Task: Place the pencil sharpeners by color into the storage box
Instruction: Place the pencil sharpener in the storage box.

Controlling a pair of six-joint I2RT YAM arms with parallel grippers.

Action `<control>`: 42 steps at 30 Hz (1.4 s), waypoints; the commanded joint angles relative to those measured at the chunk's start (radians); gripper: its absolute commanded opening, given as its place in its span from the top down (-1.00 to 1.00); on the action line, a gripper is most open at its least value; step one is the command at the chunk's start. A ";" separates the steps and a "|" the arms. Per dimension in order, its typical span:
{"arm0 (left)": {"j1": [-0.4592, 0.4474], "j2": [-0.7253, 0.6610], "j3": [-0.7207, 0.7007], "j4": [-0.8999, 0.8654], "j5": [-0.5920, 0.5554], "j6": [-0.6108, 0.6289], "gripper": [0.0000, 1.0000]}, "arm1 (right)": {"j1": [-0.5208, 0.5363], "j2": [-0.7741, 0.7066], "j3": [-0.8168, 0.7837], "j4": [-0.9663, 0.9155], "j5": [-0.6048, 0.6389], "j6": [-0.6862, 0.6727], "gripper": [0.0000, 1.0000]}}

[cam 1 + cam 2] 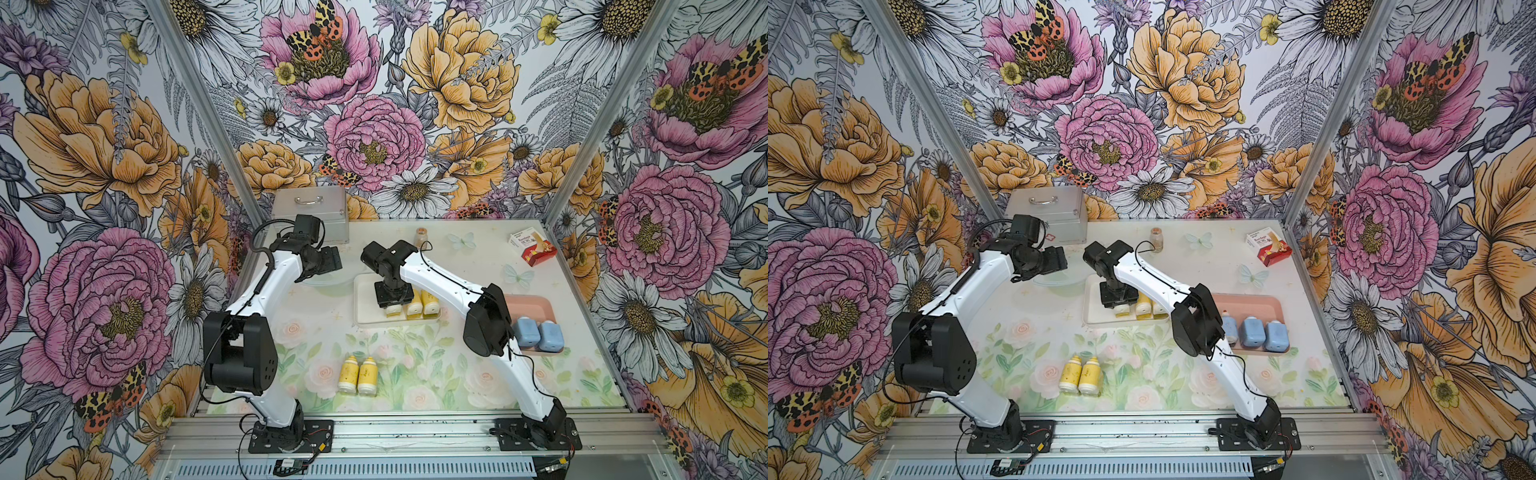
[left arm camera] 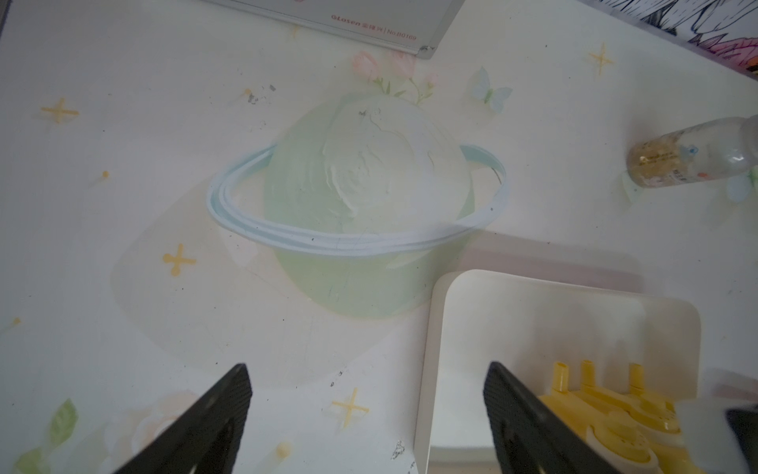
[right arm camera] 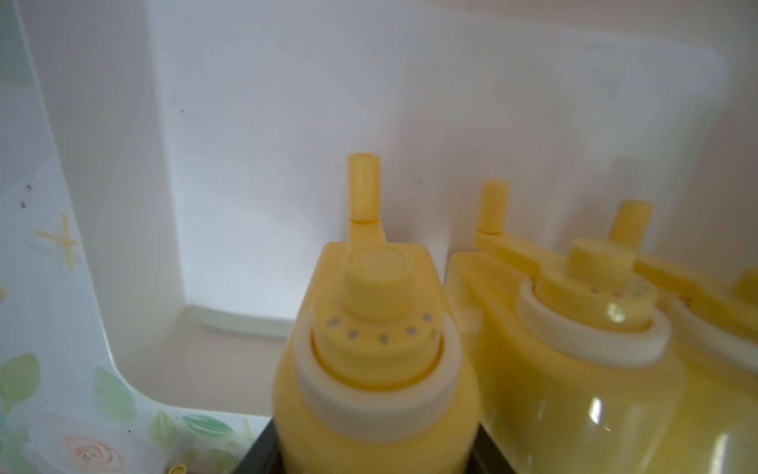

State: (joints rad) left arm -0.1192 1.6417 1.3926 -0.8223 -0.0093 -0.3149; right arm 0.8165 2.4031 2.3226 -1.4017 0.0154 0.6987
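Floral wallpaper [image 1: 374, 124] encloses a rose-printed tabletop [image 1: 457, 374] where two yellow pencil sharpeners [image 1: 368, 376] sit.

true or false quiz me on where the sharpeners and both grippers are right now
1. The right gripper grips a yellow sharpener in the white tray. True.
2. The left gripper holds a blue sharpener. False: it is open and empty.
3. Outside the trays, on the table, sit two yellow sharpeners. True.
4. The blue sharpeners are in the white tray. False: they are in the pink tray.
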 commanded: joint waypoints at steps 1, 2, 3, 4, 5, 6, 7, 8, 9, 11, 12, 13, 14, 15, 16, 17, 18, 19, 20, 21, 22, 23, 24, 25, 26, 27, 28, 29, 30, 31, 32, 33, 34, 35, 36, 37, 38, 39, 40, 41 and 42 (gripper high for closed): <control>0.010 -0.007 -0.010 0.018 0.019 -0.009 -0.79 | -0.009 0.004 0.014 0.017 0.031 0.018 0.16; 0.010 -0.007 -0.009 0.019 0.019 -0.009 -0.79 | -0.010 0.002 0.010 0.017 0.032 0.019 0.17; 0.011 -0.007 -0.009 0.019 0.019 -0.009 -0.79 | -0.011 0.002 0.008 0.017 0.035 0.018 0.16; 0.010 -0.007 -0.008 0.018 0.021 -0.009 -0.79 | -0.012 0.003 0.004 0.017 0.036 0.021 0.17; 0.010 -0.006 -0.009 0.019 0.019 -0.009 -0.79 | -0.013 0.002 0.002 0.017 0.037 0.022 0.17; 0.011 -0.006 -0.009 0.018 0.018 -0.009 -0.79 | -0.014 0.002 0.000 0.017 0.037 0.022 0.17; 0.010 -0.006 -0.010 0.018 0.020 -0.009 -0.79 | -0.014 0.002 -0.002 0.017 0.038 0.022 0.17; 0.010 -0.005 -0.009 0.018 0.020 -0.009 -0.79 | -0.014 0.002 -0.004 0.017 0.038 0.022 0.17; 0.010 -0.005 -0.008 0.018 0.019 -0.009 -0.79 | -0.014 0.002 -0.006 0.018 0.038 0.022 0.17; 0.011 -0.006 -0.009 0.018 0.021 -0.009 -0.79 | -0.017 0.004 -0.008 0.020 0.038 0.022 0.17; 0.010 -0.006 -0.009 0.018 0.022 -0.009 -0.79 | -0.017 0.004 -0.007 0.020 0.037 0.022 0.17; 0.011 -0.006 -0.009 0.018 0.021 -0.009 -0.79 | -0.017 0.005 -0.010 0.020 0.037 0.023 0.17; 0.012 -0.005 -0.008 0.018 0.021 -0.009 -0.79 | -0.017 0.005 -0.012 0.021 0.036 0.024 0.17; 0.011 -0.005 -0.009 0.018 0.021 -0.009 -0.79 | -0.018 0.006 -0.016 0.022 0.036 0.023 0.17; 0.011 -0.006 -0.009 0.018 0.020 -0.009 -0.79 | -0.018 0.006 -0.017 0.024 0.036 0.024 0.17; 0.011 -0.006 -0.008 0.018 0.021 -0.009 -0.79 | -0.019 0.005 -0.020 0.025 0.036 0.024 0.17; 0.010 -0.006 -0.008 0.018 0.020 -0.009 -0.79 | -0.019 0.006 -0.024 0.026 0.037 0.023 0.17; 0.010 -0.006 -0.009 0.018 0.022 -0.009 -0.79 | -0.019 0.005 -0.027 0.027 0.036 0.024 0.17; 0.010 -0.006 -0.009 0.018 0.021 -0.009 -0.79 | -0.019 0.006 -0.031 0.030 0.036 0.025 0.17; 0.010 -0.005 -0.009 0.018 0.020 -0.009 -0.79 | -0.018 0.006 -0.034 0.030 0.034 0.025 0.17; 0.010 -0.006 -0.009 0.019 0.020 -0.009 -0.79 | -0.018 0.006 -0.037 0.033 0.034 0.024 0.17; 0.010 -0.005 -0.008 0.019 0.020 -0.009 -0.79 | -0.018 0.006 -0.040 0.036 0.034 0.027 0.17; 0.012 -0.005 -0.009 0.018 0.020 -0.009 -0.79 | -0.019 0.006 -0.041 0.038 0.034 0.027 0.17; 0.010 -0.006 -0.008 0.018 0.020 -0.009 -0.79 | -0.018 0.006 -0.042 0.038 0.032 0.026 0.17; 0.010 -0.006 -0.009 0.018 0.020 -0.008 -0.79 | -0.019 0.006 -0.045 0.039 0.032 0.027 0.17; 0.011 -0.005 -0.009 0.018 0.020 -0.009 -0.79 | -0.018 0.007 -0.047 0.040 0.032 0.026 0.17; 0.010 -0.006 -0.009 0.018 0.019 -0.009 -0.79 | -0.018 0.006 -0.048 0.040 0.032 0.026 0.17; 0.011 -0.006 -0.009 0.018 0.020 -0.009 -0.79 | -0.019 0.005 -0.051 0.041 0.032 0.028 0.17; 0.010 -0.006 -0.009 0.019 0.020 -0.009 -0.79 | -0.018 0.006 -0.056 0.043 0.032 0.029 0.17; 0.011 -0.005 -0.009 0.018 0.021 -0.009 -0.79 | -0.019 0.005 -0.057 0.045 0.031 0.029 0.17; 0.012 -0.006 -0.009 0.018 0.020 -0.009 -0.79 | -0.018 0.005 -0.059 0.047 0.030 0.031 0.17; 0.012 -0.005 -0.008 0.018 0.022 -0.010 -0.79 | -0.018 0.005 -0.062 0.049 0.029 0.032 0.17; 0.012 -0.004 -0.009 0.018 0.022 -0.009 -0.79 | -0.018 0.004 -0.067 0.051 0.028 0.034 0.17; 0.011 -0.004 -0.009 0.018 0.022 -0.009 -0.79 | -0.018 0.002 -0.070 0.053 0.029 0.034 0.17; 0.012 -0.004 -0.009 0.018 0.022 -0.009 -0.79 | -0.019 0.002 -0.074 0.056 0.028 0.036 0.17; 0.012 -0.004 -0.009 0.019 0.022 -0.009 -0.79 | -0.018 0.003 -0.077 0.057 0.029 0.036 0.17; 0.011 -0.006 -0.009 0.018 0.022 -0.009 -0.79 | -0.018 0.002 -0.080 0.059 0.029 0.037 0.17; 0.013 -0.006 -0.009 0.018 0.022 -0.009 -0.79 | -0.018 0.005 -0.083 0.060 0.028 0.037 0.17; 0.013 -0.005 -0.009 0.018 0.022 -0.009 -0.79 | -0.018 0.004 -0.086 0.062 0.029 0.037 0.17; 0.012 -0.005 -0.009 0.019 0.023 -0.009 -0.79 | -0.018 0.004 -0.089 0.064 0.028 0.037 0.17; 0.013 -0.006 -0.009 0.018 0.023 -0.009 -0.79 | -0.018 0.005 -0.091 0.066 0.028 0.039 0.17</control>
State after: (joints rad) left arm -0.1192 1.6417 1.3926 -0.8223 -0.0090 -0.3153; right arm 0.8036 2.4031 2.2482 -1.3571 0.0299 0.7185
